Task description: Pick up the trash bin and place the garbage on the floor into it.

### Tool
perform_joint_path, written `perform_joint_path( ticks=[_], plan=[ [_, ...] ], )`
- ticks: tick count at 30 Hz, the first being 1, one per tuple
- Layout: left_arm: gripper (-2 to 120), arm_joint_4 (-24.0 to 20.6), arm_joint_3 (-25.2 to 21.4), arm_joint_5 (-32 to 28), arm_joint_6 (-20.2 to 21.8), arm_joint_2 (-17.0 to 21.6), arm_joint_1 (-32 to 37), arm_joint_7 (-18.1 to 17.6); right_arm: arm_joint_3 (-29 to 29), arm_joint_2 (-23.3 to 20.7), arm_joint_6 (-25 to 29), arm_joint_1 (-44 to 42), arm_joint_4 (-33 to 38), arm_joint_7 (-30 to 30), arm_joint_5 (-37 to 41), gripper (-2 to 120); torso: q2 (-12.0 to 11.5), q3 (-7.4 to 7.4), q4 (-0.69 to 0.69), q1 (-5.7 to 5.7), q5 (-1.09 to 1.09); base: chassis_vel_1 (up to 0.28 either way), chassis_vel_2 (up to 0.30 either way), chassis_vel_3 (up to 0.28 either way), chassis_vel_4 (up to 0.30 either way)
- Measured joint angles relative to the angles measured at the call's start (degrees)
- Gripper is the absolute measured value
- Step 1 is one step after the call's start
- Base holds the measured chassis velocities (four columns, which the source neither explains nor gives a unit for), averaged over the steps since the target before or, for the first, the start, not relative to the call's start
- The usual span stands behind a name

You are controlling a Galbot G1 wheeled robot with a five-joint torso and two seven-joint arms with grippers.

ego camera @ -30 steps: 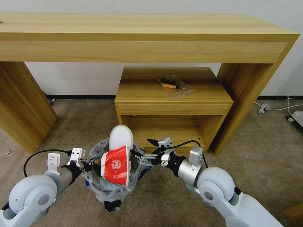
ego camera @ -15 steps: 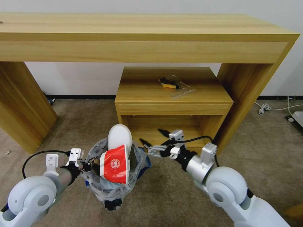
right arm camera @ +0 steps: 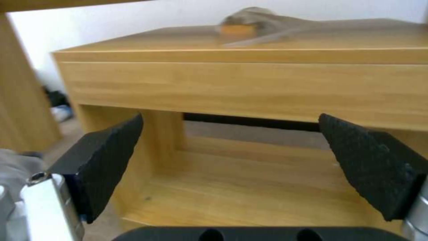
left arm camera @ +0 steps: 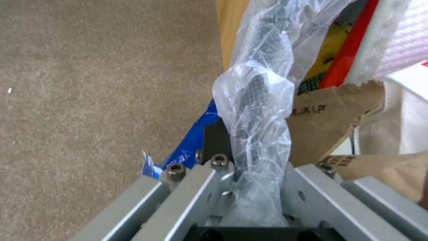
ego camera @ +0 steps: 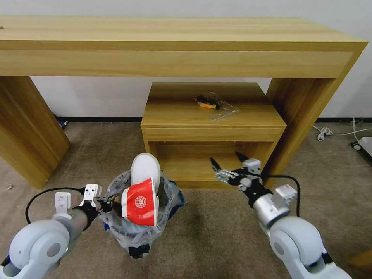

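Left gripper [ego camera: 105, 204]: lower left of the head view, at the near-left rim of the trash bin [ego camera: 136, 232]. Its jaws are clamped on the bin's rim, with the crinkly clear liner bunched between them; the left wrist view shows the twisted plastic [left arm camera: 256, 110] running up out of the metal finger frames.
Right gripper [ego camera: 226, 164]: lower right of centre in the head view, held in the air in front of the low cabinet's open shelf, well apart from the bin. Its jaws are spread wide and hold nothing; it touches nothing.
Right fingertips [right arm camera: 107, 157]: in the right wrist view the two black textured pads stand far apart at either side, with the cabinet's shelf opening between them.
Trash bin: lower centre-left of the head view, over the floor [ego camera: 217, 232], a small black bin with a clear bag and blue patches.
Garbage in the bin: a white foam insole [ego camera: 145, 170] stands upright out of the top, and a red wrapper [ego camera: 140, 201] with a round white mark leans against its front. In the left wrist view, brown cardboard [left arm camera: 325, 117] sits just inside the rim.
Floor: beige short-pile carpet; one tiny white scrap [ego camera: 8, 187] lies at the far left edge.
Low cabinet [ego camera: 212, 116]: centre of the head view, under the long wooden table [ego camera: 174, 42]; a clear packet [ego camera: 212, 103] with dark and orange contents lies on its top.
Cables [ego camera: 329, 133]: white, on the carpet at the right edge.
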Motion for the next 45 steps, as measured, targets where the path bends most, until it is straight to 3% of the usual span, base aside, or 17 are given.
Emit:
perform_joint_path(
  ticks=[7, 22, 33, 45],
  plan=[
    [0, 1.0, 0.1, 0.5, 0.0, -1.6, -0.2, 0.1, 2.7, 3.9, 1.9, -2.6, 0.3, 0.2, -2.3, 100, 0.0, 0.00, 0.01, 0.00, -0.01, 0.000, 0.000, 0.000, 0.000],
    [0, 7.8, -1.1, 1.5, 0.0, -3.5, -1.6, -0.1, 7.6, 4.2, 2.8, -4.8, 0.5, 0.0, 0.2, 100, 0.0, 0.00, 0.01, 0.00, -0.01, 0.000, 0.000, 0.000, 0.000],
    [0, 11.0, -1.1, 5.3, 0.0, -5.3, -2.7, 1.3, 11.9, 7.1, 10.0, -12.5, -0.7, -4.2, -5.6, 100, 0.0, 0.00, 0.01, 0.00, -0.01, 0.000, 0.000, 0.000, 0.000],
    [0, 13.7, -1.0, 5.7, 0.0, -6.5, -3.5, 2.4, 12.6, 8.3, 11.1, -13.6, -0.6, -4.4, -5.9, 100, 0.0, 0.01, 0.01, 0.00, -0.01, 0.000, 0.000, 0.000, 0.000]
  ],
)
